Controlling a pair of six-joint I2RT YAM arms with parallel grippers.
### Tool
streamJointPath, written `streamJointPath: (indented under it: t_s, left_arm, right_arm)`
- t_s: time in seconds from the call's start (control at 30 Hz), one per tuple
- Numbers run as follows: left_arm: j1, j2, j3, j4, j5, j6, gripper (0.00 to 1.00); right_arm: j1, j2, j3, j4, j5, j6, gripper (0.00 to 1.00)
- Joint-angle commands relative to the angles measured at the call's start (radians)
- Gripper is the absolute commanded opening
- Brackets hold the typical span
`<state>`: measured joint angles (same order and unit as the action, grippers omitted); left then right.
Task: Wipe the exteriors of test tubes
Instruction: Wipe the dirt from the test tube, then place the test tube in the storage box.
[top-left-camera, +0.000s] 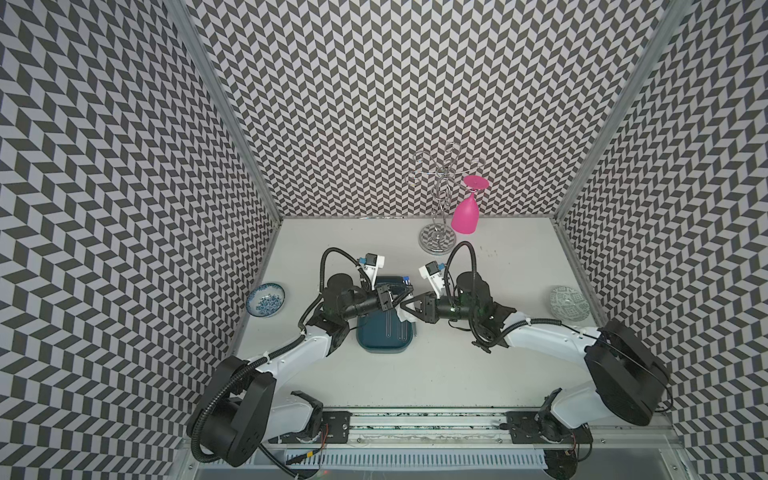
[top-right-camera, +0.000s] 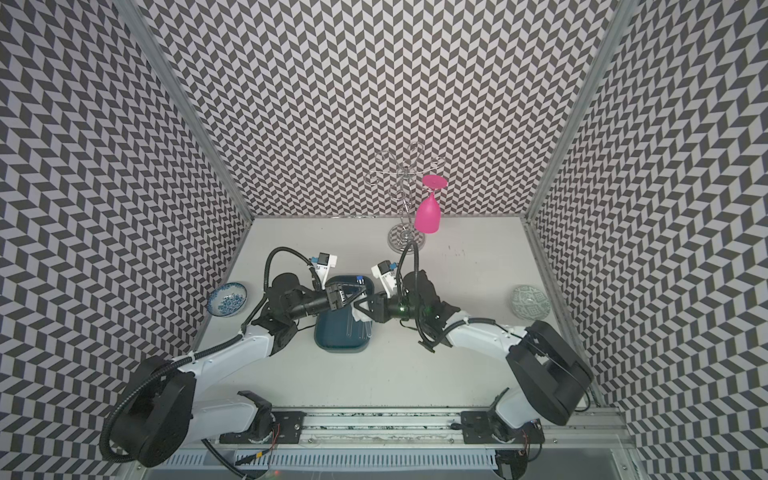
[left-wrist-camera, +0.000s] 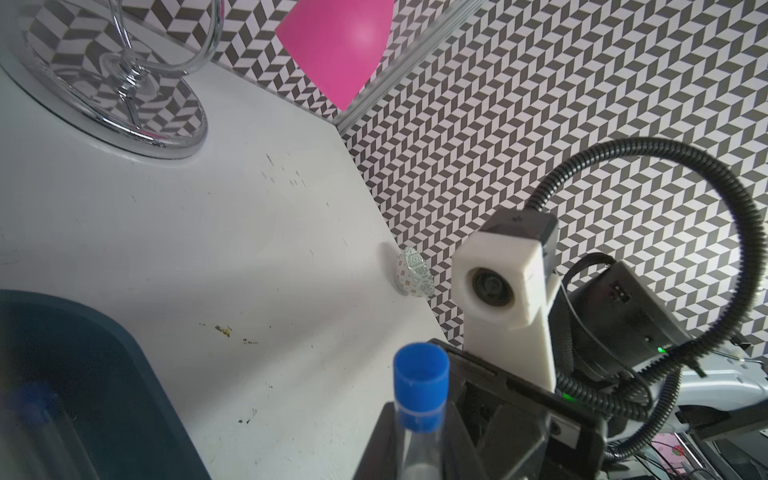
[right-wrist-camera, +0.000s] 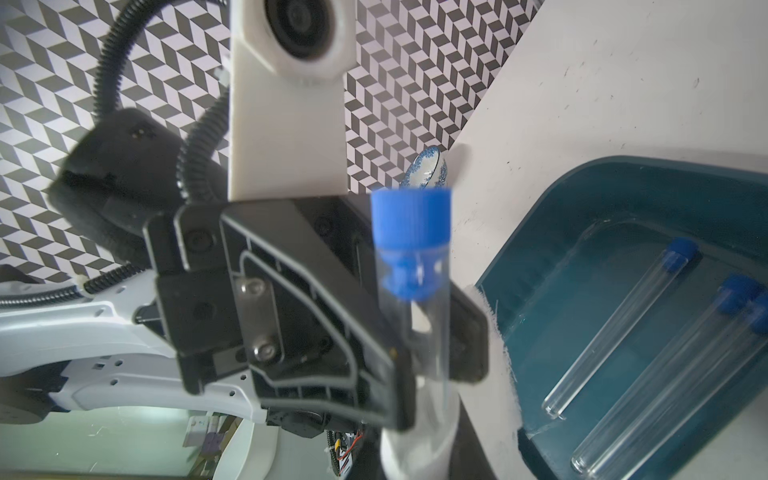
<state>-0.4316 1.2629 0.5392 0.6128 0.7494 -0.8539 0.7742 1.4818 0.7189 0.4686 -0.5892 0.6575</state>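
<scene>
Test tube (right-wrist-camera: 415, 291) sits pinched tight in my left claw (right-wrist-camera: 432, 365), at the edge of the teal tray (top-left-camera: 370, 340) in the middle of a top view. Its round end sticks out below white tissue (right-wrist-camera: 415, 449) that my right claw (top-left-camera: 403, 308) squeezes. Three more tubes (right-wrist-camera: 615, 332) lie in the tray, half covered by my arms from above.

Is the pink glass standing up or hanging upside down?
Upside down. In a top view the pink glass hangs from the wire rack, round foot on top, open mouth pointing down.
</scene>
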Motion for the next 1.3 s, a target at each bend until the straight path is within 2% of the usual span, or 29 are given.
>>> streamJointPath:
  t_s: [0.0, 0.33, 0.67, 0.83, 0.93, 1.07, 1.27]
  left_arm:
    - [0.011, -0.004, 0.024, 0.041, 0.012, 0.001, 0.18]
    - [0.047, 0.002, 0.036, 0.037, 0.025, 0.001, 0.18]
    - [0.084, -0.024, 0.044, -0.046, 0.036, 0.054, 0.18]
    - [0.119, -0.031, 0.063, -0.134, 0.068, 0.102, 0.18]
    - [0.144, -0.042, 0.081, -0.225, 0.077, 0.155, 0.18]
    - [0.178, -0.056, 0.085, -0.302, 0.073, 0.206, 0.18]
    - [0.213, -0.046, 0.102, -0.435, 0.056, 0.294, 0.18]
  right_arm:
    - [0.049, -0.030, -0.109, 0.043, 0.034, 0.049, 0.18]
    - [0.163, -0.092, -0.278, 0.080, 0.099, 0.131, 0.17]
    - [0.167, -0.211, -0.314, 0.010, 0.156, 0.136, 0.17]
    - [0.154, -0.312, -0.283, -0.096, 0.206, 0.110, 0.17]
    - [0.118, -0.381, -0.264, -0.182, 0.227, 0.068, 0.17]
    - [-0.011, -0.470, -0.274, -0.264, 0.190, 0.011, 0.17]
    - [-0.173, -0.547, -0.333, -0.239, 0.136, -0.030, 0.17]
